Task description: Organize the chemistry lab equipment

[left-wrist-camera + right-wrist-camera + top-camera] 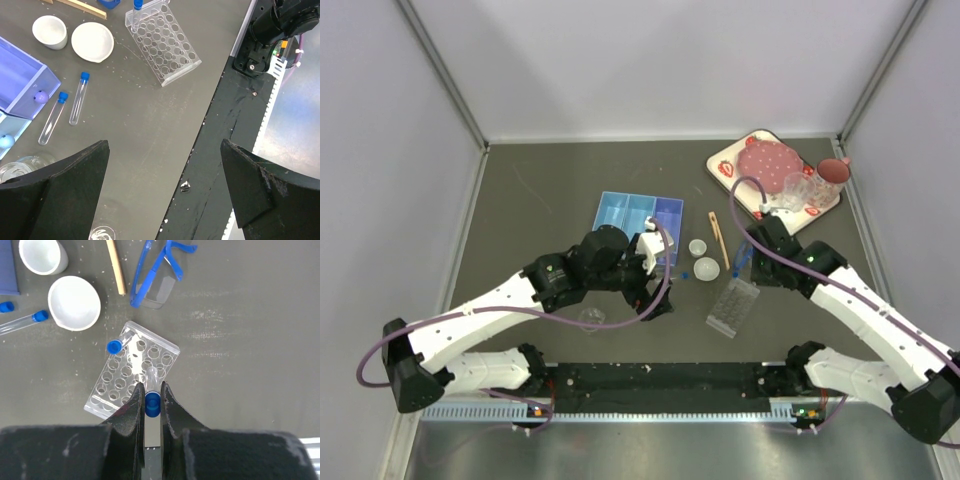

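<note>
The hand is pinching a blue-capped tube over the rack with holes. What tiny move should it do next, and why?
Probably lower the tube straight down into a hole of the rack. The right gripper is shut on the tube, whose bottom end sits over the rack's open holes, and another tube already stands in one corner.

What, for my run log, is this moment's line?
left gripper: open, empty | right gripper: shut on tube, at rack

Grey table (540, 200) carries rack (734, 306), dishes (706, 269), tubes (79, 97), blue bin (638, 214).
</note>
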